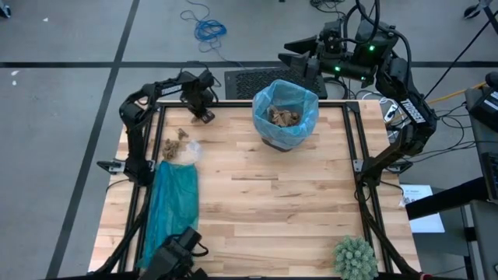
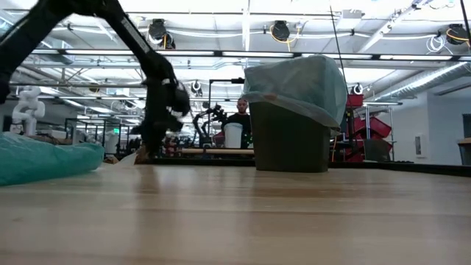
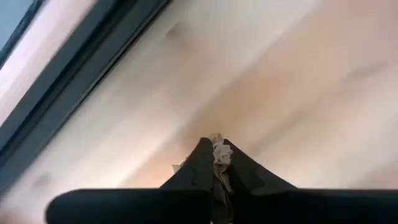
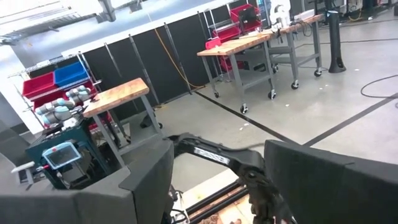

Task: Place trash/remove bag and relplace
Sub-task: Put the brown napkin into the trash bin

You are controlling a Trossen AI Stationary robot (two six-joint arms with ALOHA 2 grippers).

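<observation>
The left gripper (image 1: pixel 206 115) is at the far left corner of the tabletop (image 1: pixel 272 210), and its fingers (image 3: pixel 202 163) are pinched narrowly on a small crumpled paper scrap (image 3: pixel 217 152), seen between them in the left wrist view. The bin (image 1: pixel 284 117), lined with the pale blue bag (image 1: pixel 305 117), stands at the far edge of the tabletop near its middle and already contains brown scraps (image 1: pixel 283 117). From the left gripper the bin lies to the robot's right, along the far edge, with bare wood between them; judged from this layout, the next move is a lateral carry to above the bin opening. More trash (image 1: pixel 180 146), brown scraps and a white wad, lies on the tabletop just near of the left gripper, beside the teal-green bag (image 1: pixel 171 204) stretched along the left edge. The left arm is clearly the nearer to this pile. The right gripper (image 4: pixel 217 180) is raised behind the bin, off the far edge, with its fingers spread wide and empty. A spiky green ball (image 1: pixel 355 258) sits at the near right corner.
</observation>
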